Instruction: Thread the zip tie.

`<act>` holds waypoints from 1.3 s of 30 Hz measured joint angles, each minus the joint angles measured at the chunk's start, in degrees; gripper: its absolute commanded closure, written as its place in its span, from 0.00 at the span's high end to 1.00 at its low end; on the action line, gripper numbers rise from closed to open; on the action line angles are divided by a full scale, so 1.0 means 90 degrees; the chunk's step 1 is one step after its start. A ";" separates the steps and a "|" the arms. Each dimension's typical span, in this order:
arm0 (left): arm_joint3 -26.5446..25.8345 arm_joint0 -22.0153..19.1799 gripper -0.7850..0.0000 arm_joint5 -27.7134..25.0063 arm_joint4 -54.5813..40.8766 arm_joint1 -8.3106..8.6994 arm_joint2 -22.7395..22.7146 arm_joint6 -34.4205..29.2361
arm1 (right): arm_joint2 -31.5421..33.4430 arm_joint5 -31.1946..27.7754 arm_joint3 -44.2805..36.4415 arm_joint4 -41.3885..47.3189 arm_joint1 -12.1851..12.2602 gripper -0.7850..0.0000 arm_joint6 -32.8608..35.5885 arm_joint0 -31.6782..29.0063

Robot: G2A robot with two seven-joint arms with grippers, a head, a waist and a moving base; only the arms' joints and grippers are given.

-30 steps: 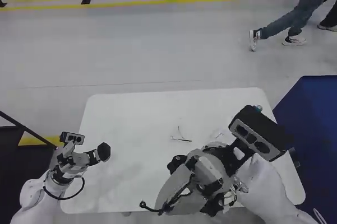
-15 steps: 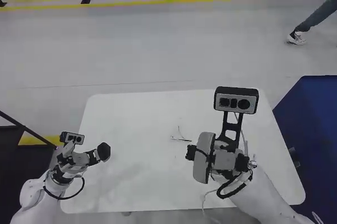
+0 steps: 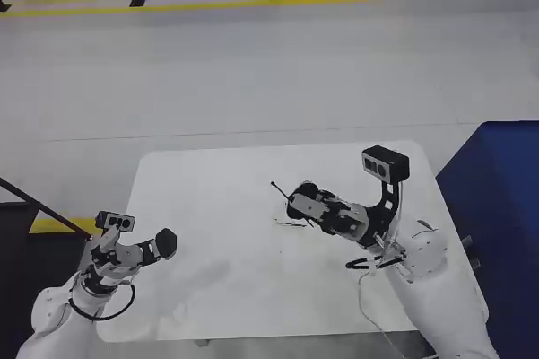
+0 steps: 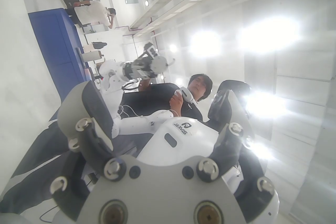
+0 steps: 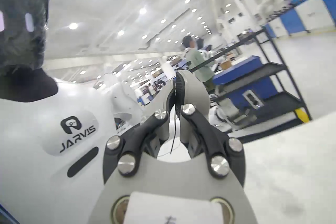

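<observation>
**Over the table's middle: zip tie pinched in the right pincer**

Carrier: white rectangular table (image 3: 206, 179) with rounded corners.

Grey two-fingered right pincer (image 5: 177, 80): above the middle of the table, a little toward the right edge, tips aimed at the far left corner. Fingers are pressed fully together. The thin black plastic zip tie (image 5: 173, 135) is clamped between the pads. In the wrist view the strap runs down from the pads through the gap toward the palm.

Grey-and-black left pincer (image 4: 157, 88): at the left edge, close to the near left corner. Fingers are spread wide, with nothing between them and nothing touched.

Zip tie, top view: a short straight length pokes out past the right pincer's tips toward the far left corner, lifted off the table. Which end this is, head or tail, I cannot tell.

Thin dark wiry pieces (image 3: 287, 222): lying flat near the table's middle, just on the near side of the right pincer. They are too fine to identify.

Handling (judgement):
- The tie is very light, narrow and springy, stiff over a short reach but whippy over a long one.
- Smooth plastic is likely to twist or slide in the pads.
- Best grip is close behind the end being fed, so little strap hangs free.
- The left pincer would have to close on the other end before threading can begin.
</observation>
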 measured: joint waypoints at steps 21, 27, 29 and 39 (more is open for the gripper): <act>-0.0020 -0.0004 1.00 0.0064 0.0064 0.0006 0.0029 0.0014 | 0.1683 0.1103 0.0392 -0.0246 0.0252 0.00 -0.0168 -0.1459; -0.0756 -0.0670 1.00 0.1490 0.1353 -0.0034 0.1025 0.0606 | 0.2479 0.1890 0.0750 0.0035 0.0353 0.00 -0.0243 -0.1451; -0.1042 -0.1143 1.00 0.1979 0.1795 -0.0107 0.1670 0.0959 | 0.2522 0.1860 0.0605 0.0201 0.0356 0.00 -0.0170 -0.1532; -0.0879 -0.2000 1.00 0.3071 0.1573 -0.0279 0.2739 0.1482 | 0.2513 0.1860 0.0606 0.0186 0.0355 0.00 -0.0183 -0.1532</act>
